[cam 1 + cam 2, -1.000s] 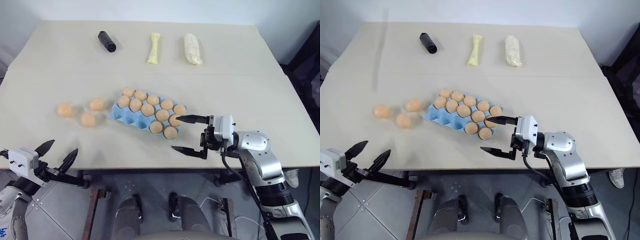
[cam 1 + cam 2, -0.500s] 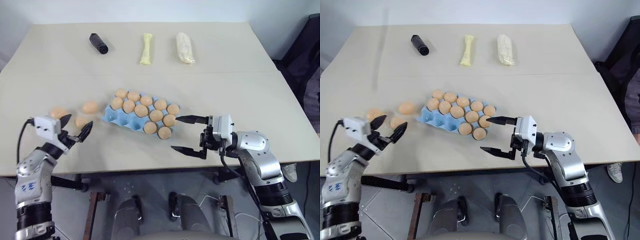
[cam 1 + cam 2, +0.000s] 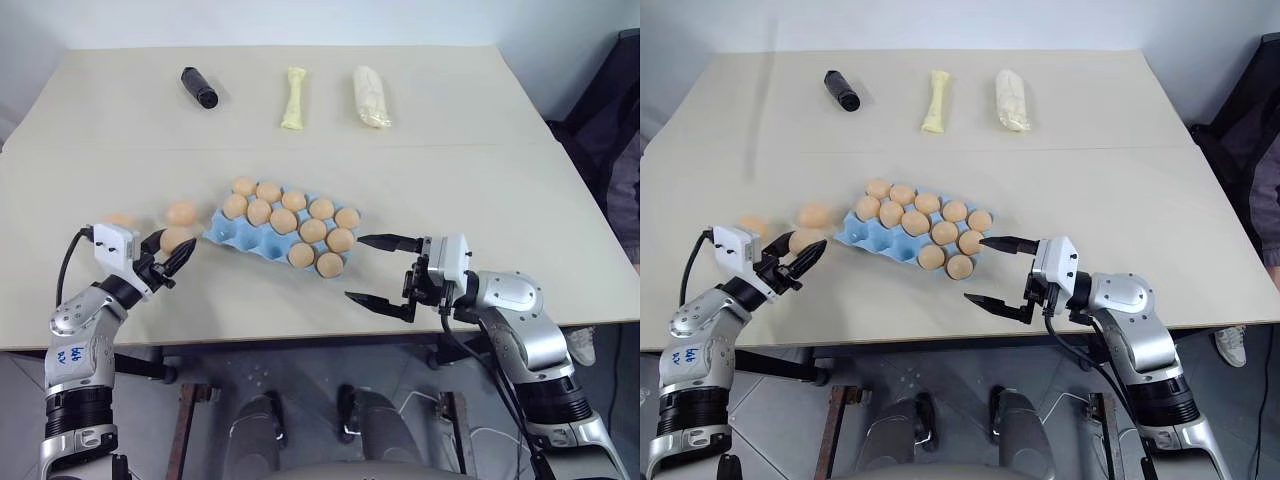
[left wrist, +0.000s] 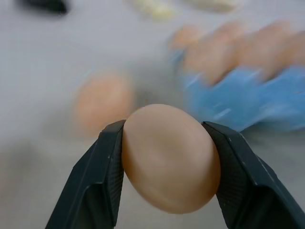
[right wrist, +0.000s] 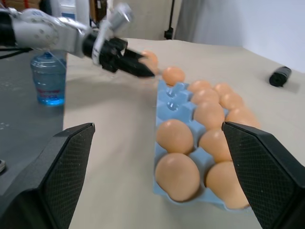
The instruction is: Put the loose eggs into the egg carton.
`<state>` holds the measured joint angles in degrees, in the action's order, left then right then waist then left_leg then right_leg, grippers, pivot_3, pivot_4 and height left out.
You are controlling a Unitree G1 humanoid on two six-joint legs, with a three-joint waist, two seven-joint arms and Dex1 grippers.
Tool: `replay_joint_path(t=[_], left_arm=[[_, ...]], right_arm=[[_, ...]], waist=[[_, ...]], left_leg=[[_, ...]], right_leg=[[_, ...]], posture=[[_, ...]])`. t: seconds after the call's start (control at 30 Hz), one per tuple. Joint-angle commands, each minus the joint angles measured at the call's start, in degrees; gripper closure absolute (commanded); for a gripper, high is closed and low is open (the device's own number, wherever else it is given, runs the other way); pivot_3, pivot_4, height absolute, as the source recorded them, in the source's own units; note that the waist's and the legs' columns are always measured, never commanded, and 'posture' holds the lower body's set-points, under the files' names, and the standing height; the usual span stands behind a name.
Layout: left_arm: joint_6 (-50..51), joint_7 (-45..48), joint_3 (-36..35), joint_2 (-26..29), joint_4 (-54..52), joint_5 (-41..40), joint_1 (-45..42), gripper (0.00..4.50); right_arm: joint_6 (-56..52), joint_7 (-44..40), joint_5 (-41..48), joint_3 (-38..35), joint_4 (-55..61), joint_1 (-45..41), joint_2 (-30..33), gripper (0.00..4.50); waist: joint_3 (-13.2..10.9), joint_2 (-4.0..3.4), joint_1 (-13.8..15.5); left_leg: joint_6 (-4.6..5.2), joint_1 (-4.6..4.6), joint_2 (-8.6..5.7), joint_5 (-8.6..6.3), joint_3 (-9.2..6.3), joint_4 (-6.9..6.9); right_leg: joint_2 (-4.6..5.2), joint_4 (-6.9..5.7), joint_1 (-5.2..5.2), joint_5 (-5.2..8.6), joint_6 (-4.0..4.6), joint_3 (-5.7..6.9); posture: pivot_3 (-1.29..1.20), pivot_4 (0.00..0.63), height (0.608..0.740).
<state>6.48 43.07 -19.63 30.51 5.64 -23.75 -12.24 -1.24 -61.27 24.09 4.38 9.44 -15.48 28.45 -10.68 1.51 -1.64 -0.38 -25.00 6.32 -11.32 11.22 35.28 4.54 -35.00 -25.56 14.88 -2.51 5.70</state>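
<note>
Black left claw has now clamped one loose egg.

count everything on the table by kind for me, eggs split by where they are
egg carton: 1
packed eggs: 12
loose eggs: 2
held egg, in the left gripper: 1
black cylinder: 1
pale yellow rolls: 2
total: 19

table: beige | on it: egg carton, two loose eggs, black cylinder, two pale rolls
</note>
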Motion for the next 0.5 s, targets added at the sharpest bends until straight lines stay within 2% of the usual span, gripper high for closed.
replay_joint_path(t=[0.03, 0.27, 0.43, 0.5], left_arm=[[-0.81, 3.63, 2.96, 0.27, -4.02, -1.76, -2.68, 2.02], [-0.24, 6.87, 14.95, -4.65, 2.97, 2.5, -10.24, 2.02], [-2.51, 7.34, 16.85, -5.98, 9.03, 4.55, -13.68, 2.02], [-3.01, 8.1, 16.76, -5.65, 9.36, 4.41, -14.07, 1.58]], right_arm=[[0.07, 0.62, 0.83, -1.01, 2.78, 0.08, 0.31, 0.0], [-0.27, 2.33, 0.51, -1.16, 3.9, 0.24, 0.25, 0.0], [-1.1, 3.96, 0.6, -0.93, 6.1, 0.89, 0.11, 0.0], [-1.3, 4.3, 0.64, -0.87, 6.4, 1.03, -0.02, 0.0]], waist=[[0.0, 0.0, 0.04], [0.0, 0.0, -0.04], [0.0, 0.0, -0.16], [0.0, 0.0, -0.07]], left_leg=[[0.0, 0.02, -0.01, 0.0, 0.02, 0.0], [0.16, 0.01, -0.25, 0.1, 0.01, 0.1], [0.18, -0.01, -0.2, 0.1, -0.03, 0.32], [0.18, -0.01, -0.17, 0.1, -0.1, 0.37]], right_leg=[[0.0, -0.01, 0.01, 0.0, 0.0, -0.02], [-0.04, -0.1, 0.03, -0.09, -0.17, -0.06], [-0.05, -0.29, 0.01, -0.09, -0.16, -0.07], [-0.04, -0.37, 0.01, -0.06, -0.11, -0.05]], posture=[[0.0, 0.15, 0.74], [0.0, 0.15, 0.74], [0.0, 0.15, 0.74], [0.0, 0.15, 0.74]])
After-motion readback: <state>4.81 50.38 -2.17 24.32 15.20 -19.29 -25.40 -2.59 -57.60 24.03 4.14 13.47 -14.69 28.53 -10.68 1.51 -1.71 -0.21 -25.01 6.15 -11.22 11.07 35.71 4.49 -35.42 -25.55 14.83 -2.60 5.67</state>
